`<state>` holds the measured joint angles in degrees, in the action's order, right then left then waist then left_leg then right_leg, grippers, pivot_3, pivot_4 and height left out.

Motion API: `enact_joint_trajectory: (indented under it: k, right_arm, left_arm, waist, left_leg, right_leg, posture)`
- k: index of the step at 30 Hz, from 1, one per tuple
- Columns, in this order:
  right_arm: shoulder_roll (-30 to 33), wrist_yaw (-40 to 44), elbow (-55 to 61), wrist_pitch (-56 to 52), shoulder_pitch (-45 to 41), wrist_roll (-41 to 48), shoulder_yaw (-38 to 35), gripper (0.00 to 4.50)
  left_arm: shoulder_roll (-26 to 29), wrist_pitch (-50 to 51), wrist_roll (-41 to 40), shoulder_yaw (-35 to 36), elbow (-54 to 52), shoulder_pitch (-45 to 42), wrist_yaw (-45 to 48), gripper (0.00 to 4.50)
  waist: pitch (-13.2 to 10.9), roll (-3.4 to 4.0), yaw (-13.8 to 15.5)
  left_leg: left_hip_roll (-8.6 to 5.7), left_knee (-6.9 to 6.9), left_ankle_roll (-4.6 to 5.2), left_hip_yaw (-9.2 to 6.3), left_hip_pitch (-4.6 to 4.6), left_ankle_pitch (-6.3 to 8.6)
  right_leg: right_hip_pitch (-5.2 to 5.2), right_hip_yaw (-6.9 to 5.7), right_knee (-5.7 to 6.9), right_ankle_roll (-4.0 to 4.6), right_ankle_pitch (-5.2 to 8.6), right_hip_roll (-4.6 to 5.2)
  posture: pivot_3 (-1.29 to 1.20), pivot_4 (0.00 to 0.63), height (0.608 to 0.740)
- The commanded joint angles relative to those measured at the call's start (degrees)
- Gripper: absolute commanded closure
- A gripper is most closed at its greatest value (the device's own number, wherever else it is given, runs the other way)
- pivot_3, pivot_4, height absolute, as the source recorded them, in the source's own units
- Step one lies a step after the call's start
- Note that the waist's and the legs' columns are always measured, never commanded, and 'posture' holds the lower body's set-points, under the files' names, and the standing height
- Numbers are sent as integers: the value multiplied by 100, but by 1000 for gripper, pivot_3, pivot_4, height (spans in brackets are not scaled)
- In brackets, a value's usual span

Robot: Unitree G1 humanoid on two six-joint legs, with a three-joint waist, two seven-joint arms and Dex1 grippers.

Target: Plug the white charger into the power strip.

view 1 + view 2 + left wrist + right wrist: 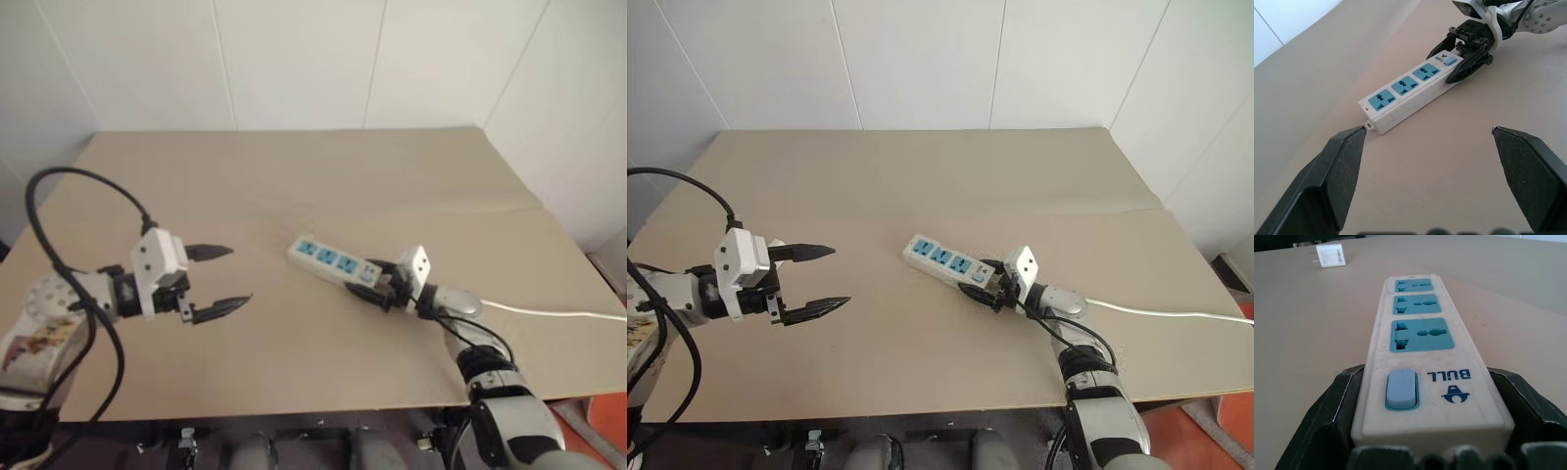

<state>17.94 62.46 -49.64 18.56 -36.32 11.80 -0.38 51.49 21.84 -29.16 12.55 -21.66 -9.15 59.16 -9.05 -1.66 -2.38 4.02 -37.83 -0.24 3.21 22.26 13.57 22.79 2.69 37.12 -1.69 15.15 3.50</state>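
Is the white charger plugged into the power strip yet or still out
Out. The white charger lies on the table apart from the power strip, prongs bare, and all three blue sockets are empty.

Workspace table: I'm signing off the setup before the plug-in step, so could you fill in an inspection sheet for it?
Surface: tan table, one seam running across it.
Job's things: power strip lies flat, all three blue sockets empty; white charger lies loose on the table beyond the strip's far end, prongs bare.
Clutter: nothing seen.
Grippers: left tool open, holding nothing, off to the strip's left; right tool clasps the strip's switch end from both sides.
Cables: white cord trails off right across the table; black cable loops above the left arm.
Surroundings: white panelled walls.
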Motion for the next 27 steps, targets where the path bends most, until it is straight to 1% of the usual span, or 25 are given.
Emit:
enact_joint_trajectory:
  k: [1,6,8,13,15,19,22,24,26,27]
  right_arm:
    - [-38,142,-257,72,118,-194,151,1084]
    - [-102,227,-68,171,72,-204,199,1084]
    - [-139,432,186,80,50,-77,202,1084]
    - [-93,1085,1048,-318,96,207,357,1084]
    - [-44,1326,1345,-463,167,281,450,1084]
    - [34,1645,1557,-542,254,228,624,1084]
    - [43,1678,1304,-364,226,33,750,1084]
    - [24,1611,1101,-264,197,-64,788,1084]
    - [-9,1544,961,-192,178,-109,801,1084]
    - [-27,1532,914,-180,170,-111,803,1084]
  left_arm:
    - [81,-100,-22,182,-44,-76,21,0]
    - [117,-140,-43,151,47,-145,122,0]
    - [137,-168,-61,132,177,-246,221,0]
    - [292,-215,-27,44,839,-749,598,0]
    - [414,-250,114,-53,1182,-965,721,0]
    - [523,-156,449,-260,1815,-1467,601,0]
    - [519,310,855,-547,2283,-2045,116,0]
    - [510,887,1303,-875,2514,-2583,-377,0]
    - [534,1879,1670,-1324,2814,-3298,-678,0]
    - [609,2182,1762,-1540,3029,-3651,-527,0]
  waist:
    - [0,0,-1]
    - [0,0,-10]
    - [0,0,-17]
    - [-2,2,-22]
    - [-3,3,-15]
    - [-3,3,13]
    - [-4,2,26]
    - [-4,2,30]
    - [-4,1,29]
    - [-4,1,18]
  left_leg:
    - [0,0,0,0,0,0]
    - [1,1,0,0,0,0]
    - [1,2,0,0,1,0]
    - [2,3,0,3,20,0]
    - [1,2,0,3,27,0]
    - [1,2,0,2,40,0]
    - [1,1,0,1,43,0]
    - [0,0,0,0,42,0]
    - [-1,-2,0,-3,43,-1]
    - [-2,-3,0,-5,45,-1]
  right_leg:
    - [0,0,0,0,0,0]
    - [1,0,0,0,0,0]
    - [3,0,0,0,0,-1]
    - [32,5,9,0,0,-5]
    - [38,5,8,0,0,-5]
    - [44,0,2,0,0,-5]
    - [45,-3,3,0,0,-5]
    - [45,-3,4,-1,0,-5]
    - [43,-4,7,-1,0,-6]
    - [44,-4,6,-2,0,-8]
  posture:
    - [0,150,740]
    - [0,150,740]
    - [0,150,740]
    - [0,150,740]
    - [0,150,740]
    - [0,150,740]
    - [0,150,740]
    - [0,150,740]
    - [0,150,740]
    - [0,150,740]
